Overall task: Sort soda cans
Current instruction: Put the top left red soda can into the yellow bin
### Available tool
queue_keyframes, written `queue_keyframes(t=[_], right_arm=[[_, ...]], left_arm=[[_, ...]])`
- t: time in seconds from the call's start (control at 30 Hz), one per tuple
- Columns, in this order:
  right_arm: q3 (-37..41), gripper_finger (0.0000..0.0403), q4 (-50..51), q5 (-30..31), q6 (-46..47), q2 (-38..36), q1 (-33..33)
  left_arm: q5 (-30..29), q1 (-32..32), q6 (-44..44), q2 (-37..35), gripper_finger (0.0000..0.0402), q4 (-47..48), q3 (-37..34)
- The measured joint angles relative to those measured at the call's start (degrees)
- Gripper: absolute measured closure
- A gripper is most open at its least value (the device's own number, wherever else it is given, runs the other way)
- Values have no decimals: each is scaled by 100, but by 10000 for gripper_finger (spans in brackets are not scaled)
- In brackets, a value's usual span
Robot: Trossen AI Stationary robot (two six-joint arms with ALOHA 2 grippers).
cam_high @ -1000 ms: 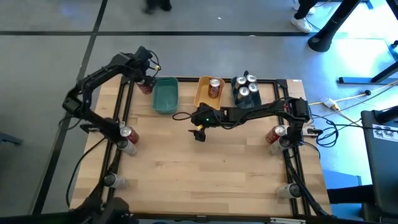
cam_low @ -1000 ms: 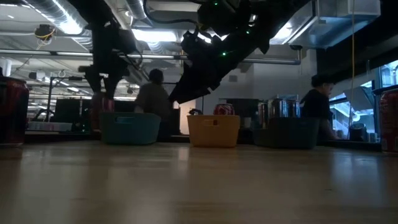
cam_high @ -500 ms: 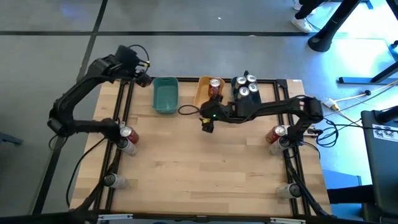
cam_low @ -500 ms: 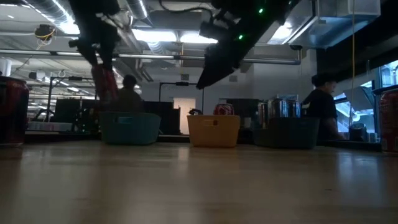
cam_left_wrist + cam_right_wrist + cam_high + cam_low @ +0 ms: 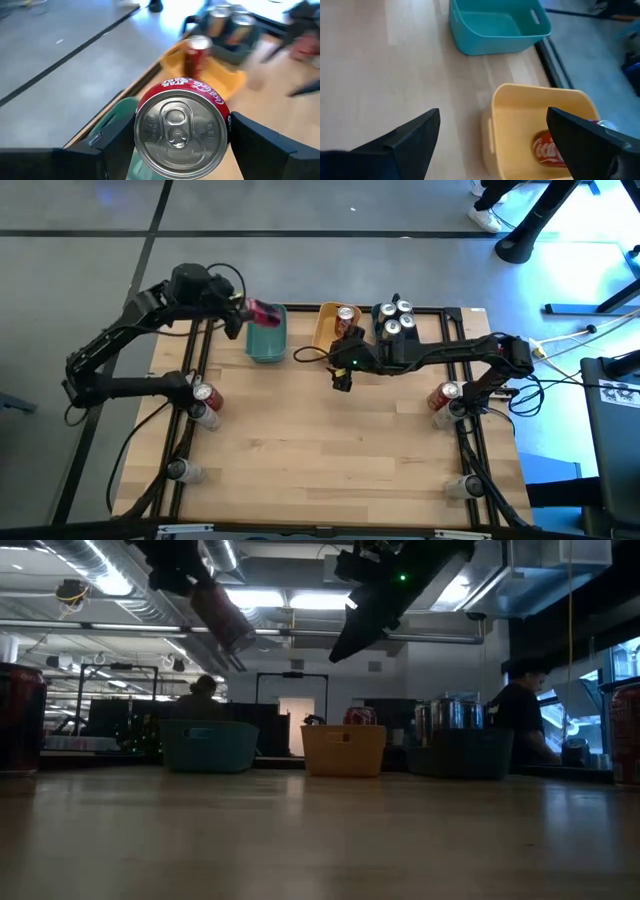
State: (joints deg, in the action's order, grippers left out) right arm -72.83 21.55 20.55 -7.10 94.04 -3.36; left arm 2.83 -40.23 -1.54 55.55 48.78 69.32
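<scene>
My left gripper (image 5: 243,314) is shut on a red soda can (image 5: 263,312) high above the far left rim of the teal bin (image 5: 266,340). In the low view the can (image 5: 225,616) hangs tilted well above the bins. My right gripper (image 5: 343,377) is open and hovers just in front of the yellow bin (image 5: 327,328), which holds one red can (image 5: 346,319). The dark grey bin (image 5: 398,345) holds four silver-topped cans (image 5: 395,318). More red cans stand at the table's left edge (image 5: 204,395) and right edge (image 5: 443,395). My left gripper pinches the red can by its side wall (image 5: 145,107) between the two fingers (image 5: 116,145), one on each side. The can's silver top (image 5: 179,131) faces back toward the wrist. The can is lifted clear and lies nearly level, its bottom pointing toward the table's right.
Teal, yellow and grey bins sit in a row along the far edge. Bare wood fills the middle and near part of the table (image 5: 330,460). Silver cans lie at the near left (image 5: 178,470) and near right (image 5: 462,485) corners. People show in the room behind.
My left gripper has risen with the red can from the far left corner and swung right toward the teal bin, tipping the can from upright to nearly level. My right gripper has moved up and toward the far edge, closer to the yellow bin.
</scene>
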Motion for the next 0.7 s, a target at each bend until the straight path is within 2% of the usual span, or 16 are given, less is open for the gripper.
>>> queue_keyframes(t=[0.1,0.33,0.5,0.6,0.7], right_arm=[[1,40,-230,268,-25,4,0],[260,40,-1526,-771,203,198,2],[532,48,-2093,-1075,408,283,1],[534,85,-2194,-1276,381,128,0],[521,156,-2310,-1318,365,10,-5]], left_arm=[[62,425,-130,40,133,-306,-134],[110,1243,5,300,133,-652,-459],[102,1682,-6,431,133,-826,-739],[106,1878,-19,461,133,-1046,-871],[103,2047,-41,468,133,-1395,-986]])
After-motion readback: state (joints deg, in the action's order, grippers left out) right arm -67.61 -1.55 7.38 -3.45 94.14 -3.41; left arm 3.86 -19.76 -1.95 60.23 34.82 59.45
